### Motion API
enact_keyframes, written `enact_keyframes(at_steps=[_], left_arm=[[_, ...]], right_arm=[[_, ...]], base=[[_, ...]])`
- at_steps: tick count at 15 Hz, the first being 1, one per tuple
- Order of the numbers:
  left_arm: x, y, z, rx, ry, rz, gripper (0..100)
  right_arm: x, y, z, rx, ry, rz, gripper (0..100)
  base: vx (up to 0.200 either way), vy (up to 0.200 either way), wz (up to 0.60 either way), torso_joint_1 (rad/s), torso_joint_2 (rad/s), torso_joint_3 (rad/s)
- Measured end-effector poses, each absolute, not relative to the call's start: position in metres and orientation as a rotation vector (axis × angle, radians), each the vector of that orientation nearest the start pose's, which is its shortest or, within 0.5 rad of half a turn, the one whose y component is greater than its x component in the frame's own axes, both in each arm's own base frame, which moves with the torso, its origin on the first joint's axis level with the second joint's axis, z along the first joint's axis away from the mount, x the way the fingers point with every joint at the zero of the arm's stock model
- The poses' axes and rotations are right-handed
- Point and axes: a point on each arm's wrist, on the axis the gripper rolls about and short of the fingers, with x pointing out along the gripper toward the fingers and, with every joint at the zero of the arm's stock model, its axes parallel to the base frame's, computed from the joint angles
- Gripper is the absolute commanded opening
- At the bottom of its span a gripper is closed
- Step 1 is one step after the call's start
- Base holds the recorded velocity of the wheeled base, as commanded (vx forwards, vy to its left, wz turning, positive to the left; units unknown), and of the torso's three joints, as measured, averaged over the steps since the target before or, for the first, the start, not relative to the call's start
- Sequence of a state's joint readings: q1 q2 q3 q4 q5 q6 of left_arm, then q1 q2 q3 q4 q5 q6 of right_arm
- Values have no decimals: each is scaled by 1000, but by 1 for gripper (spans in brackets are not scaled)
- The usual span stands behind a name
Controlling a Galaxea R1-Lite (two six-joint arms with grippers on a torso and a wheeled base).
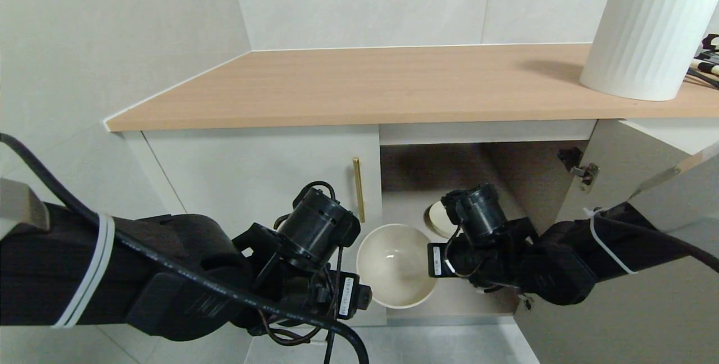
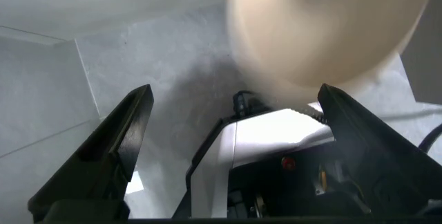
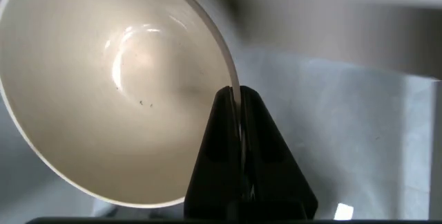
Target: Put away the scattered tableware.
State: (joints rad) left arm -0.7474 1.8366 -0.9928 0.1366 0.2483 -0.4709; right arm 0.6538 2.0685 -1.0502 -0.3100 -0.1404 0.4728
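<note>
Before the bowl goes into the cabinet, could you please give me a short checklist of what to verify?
1. Right gripper holds the bowl: jaws shut on its rim. Ok.
2. Left gripper free of the bowl: jaws open, beside the bowl. Ok.
3. Bowl empty: the inside looks bare. Ok.
4. Cabinet door swung open: ok.
5. Room on the cabinet floor: a dish already lies inside, partly hidden by the right arm. Cannot tell.
</note>
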Motion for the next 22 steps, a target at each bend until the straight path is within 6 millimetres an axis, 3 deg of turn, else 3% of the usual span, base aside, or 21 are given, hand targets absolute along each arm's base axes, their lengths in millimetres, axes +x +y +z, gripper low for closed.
enact_keyframes(at_steps=[4, 8, 22], left_arm=[[229, -205, 125, 39, 942, -241, 100], [230, -205, 125, 39, 942, -240, 100], [230, -205, 125, 39, 942, -241, 100]], right_arm=[[343, 189, 94, 270, 656, 180, 0], [375, 169, 90, 376, 558, 93, 0], [427, 131, 52, 393, 526, -116, 0]], base=[[0, 0, 0, 0, 0, 0], [0, 0, 0, 0, 0, 0], [0, 0, 0, 0, 0, 0]])
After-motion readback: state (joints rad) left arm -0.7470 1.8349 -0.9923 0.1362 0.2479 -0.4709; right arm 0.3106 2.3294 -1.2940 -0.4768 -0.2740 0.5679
